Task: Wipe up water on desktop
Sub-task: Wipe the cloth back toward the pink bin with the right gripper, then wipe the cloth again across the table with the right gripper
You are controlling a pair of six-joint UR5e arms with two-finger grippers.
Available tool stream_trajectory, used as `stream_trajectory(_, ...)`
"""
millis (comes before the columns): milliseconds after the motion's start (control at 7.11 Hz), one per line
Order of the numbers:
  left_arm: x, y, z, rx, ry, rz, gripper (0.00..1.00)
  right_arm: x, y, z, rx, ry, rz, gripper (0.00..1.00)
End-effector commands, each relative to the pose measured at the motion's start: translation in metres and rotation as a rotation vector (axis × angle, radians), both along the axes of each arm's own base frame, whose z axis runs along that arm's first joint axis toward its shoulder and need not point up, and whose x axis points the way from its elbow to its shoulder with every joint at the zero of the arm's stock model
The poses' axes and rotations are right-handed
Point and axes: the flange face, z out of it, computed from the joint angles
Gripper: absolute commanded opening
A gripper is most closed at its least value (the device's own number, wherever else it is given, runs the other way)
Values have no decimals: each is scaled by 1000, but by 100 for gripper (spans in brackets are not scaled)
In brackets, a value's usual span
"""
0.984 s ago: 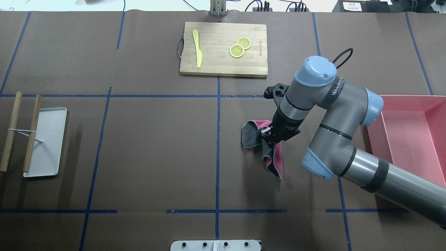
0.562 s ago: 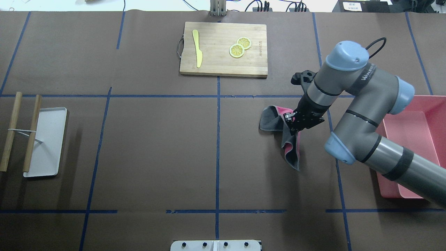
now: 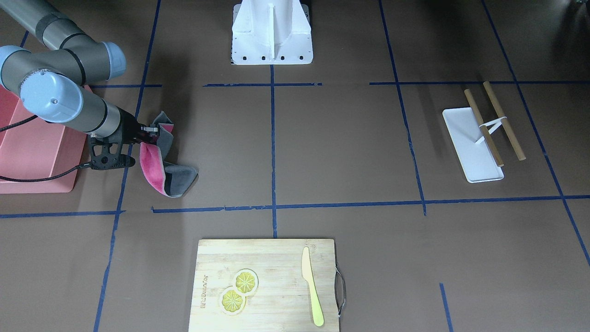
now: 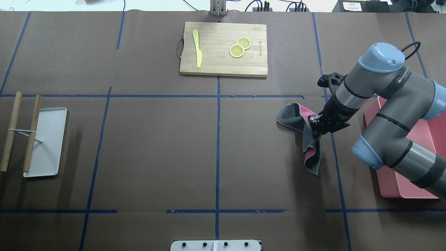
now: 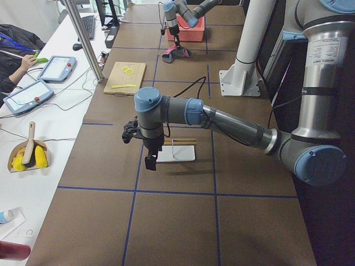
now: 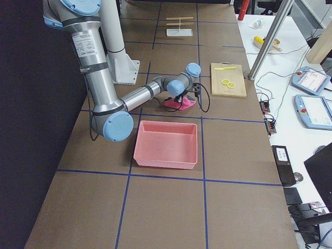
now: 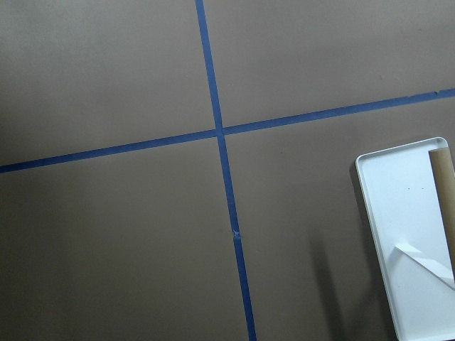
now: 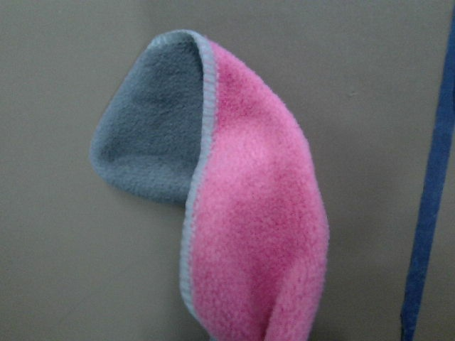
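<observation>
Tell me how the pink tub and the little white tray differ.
The pink tub has tall sloping walls; the white tray is nearly flat with a low rim. The tub looks clearly larger than the tray. The tub holds nothing visible, while a wooden stick overlaps the tray's edge. Both are rectangular and sit on the brown desktop, at opposite ends.

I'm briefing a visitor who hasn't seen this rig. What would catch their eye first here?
The right hand pinching a pink-and-grey cloth over the desktop, beside the pink bin on the robot's right. Next, the bamboo cutting board at the far middle, with two lemon slices and a yellow knife.
</observation>
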Motion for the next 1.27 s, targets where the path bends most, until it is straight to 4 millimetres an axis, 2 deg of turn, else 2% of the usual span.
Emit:
stream_trajectory(0,0,-7,20,14,0,1,100,-38,30,-12,-14,-3,-54,4)
stream_trajectory(281,0,-8,25,20,1,0,100,-85,66,-51,-72,-14,-76,4)
stream_trajectory(422,0,-9,24,24,1,2,100,-102,87,-71,-86,-28,-94,4)
stream_trajectory(562,-1,-9,24,27,-1,1,100,-118,109,-79,-101,-26,-117,4)
stream_trajectory(703,-1,-9,24,26,-1,2,100,-126,117,-84,-94,-30,-132,4)
stream_trajectory(844,-2,-9,24,27,-1,-1,100,-124,117,-93,-90,-41,-126,4)
stream_trajectory(984,-2,-10,23,28,-1,-2,100,-110,106,-95,-77,-46,-93,4)
stream_trajectory(1125,-2,-10,22,27,1,-4,100,-90,82,-92,-75,-42,-38,4)
